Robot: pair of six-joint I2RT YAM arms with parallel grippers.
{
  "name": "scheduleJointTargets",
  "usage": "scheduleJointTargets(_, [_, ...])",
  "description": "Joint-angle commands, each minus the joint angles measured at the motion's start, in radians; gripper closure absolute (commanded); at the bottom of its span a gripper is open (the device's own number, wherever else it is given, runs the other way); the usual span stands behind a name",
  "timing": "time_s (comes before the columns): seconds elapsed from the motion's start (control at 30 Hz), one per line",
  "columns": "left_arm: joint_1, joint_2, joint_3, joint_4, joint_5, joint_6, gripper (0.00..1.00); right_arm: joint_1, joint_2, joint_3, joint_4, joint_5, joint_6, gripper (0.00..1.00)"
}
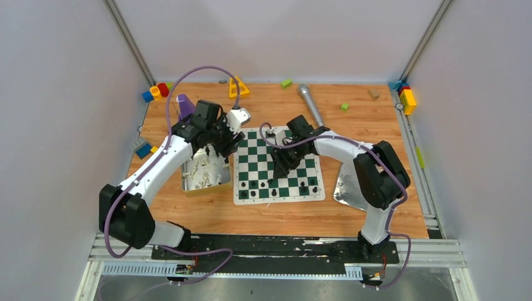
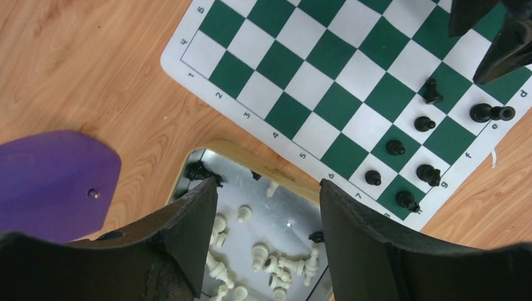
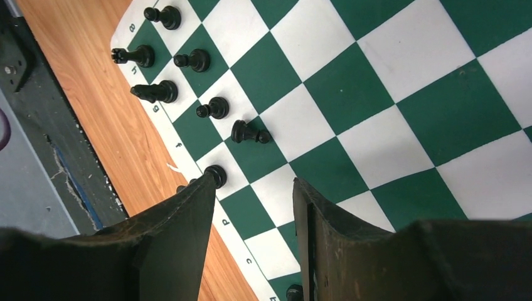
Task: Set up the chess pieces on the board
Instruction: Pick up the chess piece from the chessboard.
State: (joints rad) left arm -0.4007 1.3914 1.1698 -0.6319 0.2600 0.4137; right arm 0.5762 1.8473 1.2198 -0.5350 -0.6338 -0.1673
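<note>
Black plastic marks the nearest rows of the board (image 1: pixel 254 157), where the black chess pieces (image 3: pixel 215 108) are gathered along the lettered edge; that end is judged only partly set, since several squares there are seen bare; one piece appears to lie on its side, though the slanted view leaves this uncertain. Above those rows the right gripper (image 3: pixel 254 188) is held low over the board, its fingers moderately parted, with only checkered squares seen between them and a black pawn (image 3: pixel 215 174) just beside one finger; nothing is gripped, and the pose is judged suited to reaching among the placed pieces. Beside the board on the left, a shiny metal tray (image 2: pixel 285 204) is seen holding the white chess pieces (image 2: pixel 260 254), heaped and toppled, with a few black ones among them; they are judged to be kept there as a supply. The left gripper (image 2: pixel 266 194) is poised above this tray with its fingers spread wide and empty, presumably so that a white piece can be taken up. No piece is made out on the board's far rows. Farther off, a purple plastic shape (image 1: pixel 185 103), a microphone (image 1: pixel 310 103) and coloured blocks (image 1: pixel 157 92) are left on the wooden table (image 1: pixel 364 113).
</note>
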Motion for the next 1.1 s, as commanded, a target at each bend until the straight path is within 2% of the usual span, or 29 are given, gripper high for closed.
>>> scheduleJointTargets(0.0, [0.046,-0.070,-0.024,0.005,-0.006,-0.019,0.31,0.035,-0.016,0.029,0.007,0.083,-0.006,0.50])
scheduleJointTargets(0.3, [0.115,-0.129,-0.068,0.002,-0.009,-0.028,0.28,0.063,0.019,0.081,0.013,0.077,-0.043,0.52])
scheduleJointTargets(0.63, [0.141,-0.161,-0.092,-0.001,0.007,-0.030,0.28,0.101,0.059,0.108,-0.007,0.070,-0.196,0.52])
scheduleJointTargets(0.87, [0.143,-0.155,-0.093,-0.001,0.010,-0.031,0.28,0.118,0.044,0.086,-0.020,0.089,-0.191,0.52])
scheduleJointTargets(1.07, [0.143,-0.146,-0.091,-0.002,0.015,-0.032,0.28,0.142,0.044,0.081,-0.022,0.131,-0.176,0.56])
